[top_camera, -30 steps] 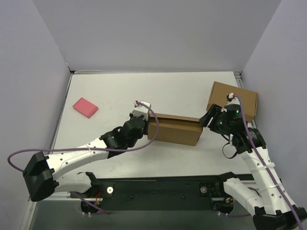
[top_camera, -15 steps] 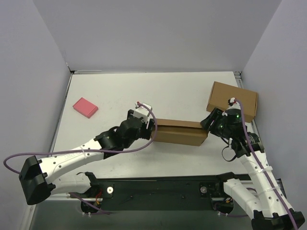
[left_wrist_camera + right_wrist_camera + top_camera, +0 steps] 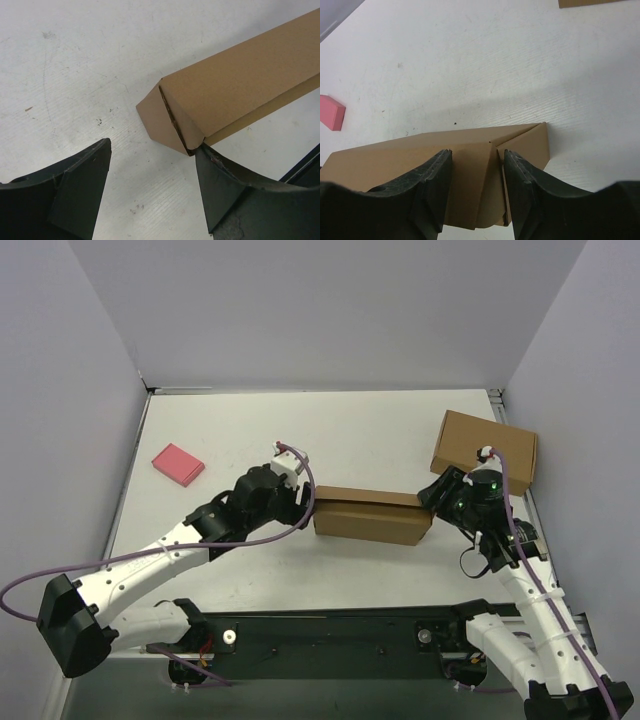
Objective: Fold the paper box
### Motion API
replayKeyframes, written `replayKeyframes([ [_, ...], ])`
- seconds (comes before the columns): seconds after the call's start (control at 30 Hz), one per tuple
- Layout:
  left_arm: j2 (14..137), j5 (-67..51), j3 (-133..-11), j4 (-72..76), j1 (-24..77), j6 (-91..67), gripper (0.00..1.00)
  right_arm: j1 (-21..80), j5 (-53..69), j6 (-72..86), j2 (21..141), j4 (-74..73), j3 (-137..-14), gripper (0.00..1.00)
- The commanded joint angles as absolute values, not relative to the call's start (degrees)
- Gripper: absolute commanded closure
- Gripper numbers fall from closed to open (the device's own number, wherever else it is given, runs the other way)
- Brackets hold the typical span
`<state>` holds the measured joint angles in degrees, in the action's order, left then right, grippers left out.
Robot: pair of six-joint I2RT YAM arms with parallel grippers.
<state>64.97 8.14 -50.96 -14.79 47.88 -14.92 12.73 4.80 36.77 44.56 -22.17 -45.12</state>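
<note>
The paper box (image 3: pixel 370 516) lies as a not fully closed brown oblong in the middle of the table. My left gripper (image 3: pixel 304 504) is open at its left end. In the left wrist view the gripper (image 3: pixel 152 147) has its right fingertip (image 3: pixel 210 160) touching the lower corner of the box's folded end (image 3: pixel 167 122). My right gripper (image 3: pixel 430 502) is at the box's right end. In the right wrist view the gripper (image 3: pixel 475 160) has its jaws partly open over the end flap (image 3: pixel 472 175). The flap lies flat between them and is not pinched.
A second, fully formed brown box (image 3: pixel 485 448) stands at the right, just behind my right gripper; its edge shows in the right wrist view (image 3: pixel 585 2). A pink flat block (image 3: pixel 178 464) lies at the left and also shows in the right wrist view (image 3: pixel 330 112). Walls enclose the white table (image 3: pixel 330 430).
The box has slid a little to the right and settled lower. My left gripper has opened at its left end. My right gripper has stayed at the right end.
</note>
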Motion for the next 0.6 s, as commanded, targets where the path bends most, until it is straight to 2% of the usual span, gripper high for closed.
replayKeyframes([
  [0.0, 63.02, 2.47, -51.59, -11.78, 46.58, -15.47, 0.22, 12.39, 1.93, 37.53, 44.73, -20.66, -43.86, 0.55],
  [0.57, 62.93, -8.52, -56.34, -11.08, 42.28, -17.57, 0.16, 12.92, -3.34, 37.44, 43.60, -16.35, -37.36, 0.60],
])
